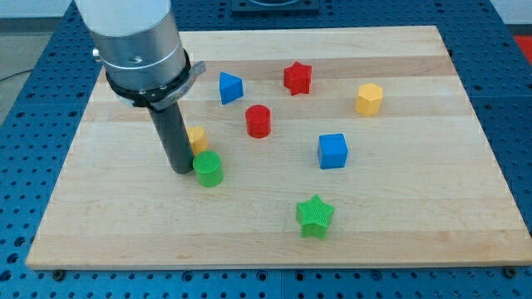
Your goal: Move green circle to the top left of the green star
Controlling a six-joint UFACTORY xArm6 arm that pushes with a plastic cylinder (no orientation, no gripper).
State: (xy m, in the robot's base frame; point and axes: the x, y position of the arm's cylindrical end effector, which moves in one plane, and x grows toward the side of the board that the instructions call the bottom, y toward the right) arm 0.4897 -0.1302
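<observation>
The green circle [208, 169] stands left of the board's middle. The green star [314, 216] lies near the view's bottom, to the right of and below the circle. My tip [181, 169] rests on the board just left of the green circle, touching or almost touching its left side. The dark rod rises from there to the arm's grey body at the view's top left.
A yellow block [198, 138] sits just above the green circle, partly hidden by the rod. A red cylinder [258, 121], a blue block [230, 87], a red star [298, 78], a yellow hexagon [369, 99] and a blue cube [332, 151] lie on the wooden board [432, 208].
</observation>
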